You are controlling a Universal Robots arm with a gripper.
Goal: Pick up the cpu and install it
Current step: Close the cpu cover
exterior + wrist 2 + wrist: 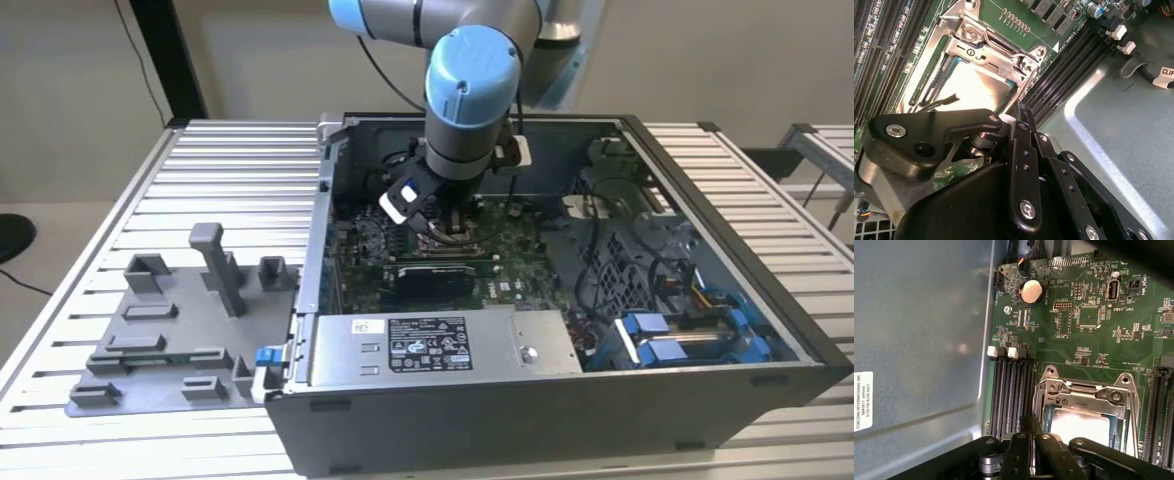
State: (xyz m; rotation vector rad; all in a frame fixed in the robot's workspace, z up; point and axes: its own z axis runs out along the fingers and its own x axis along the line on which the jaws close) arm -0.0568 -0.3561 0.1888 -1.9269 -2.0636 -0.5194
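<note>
One gripper (pixel 1029 422) hangs at the edge of the socket frame (pixel 1085 390), the cpu (pixel 1079 426) lying inside it; its grip cannot be told.

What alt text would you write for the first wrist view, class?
The black pincer hangs close over a metal socket frame on a green motherboard, with the pale silver cpu lying inside the frame. Black memory slots run beside it.

One cpu (pixel 1079 427), in one socket frame (pixel 1086 395), lies just beside the gripper (pixel 1033 422); two white latches (pixel 993 352) and one coin battery (pixel 1031 291) (round, silver) sit farther off.
</note>
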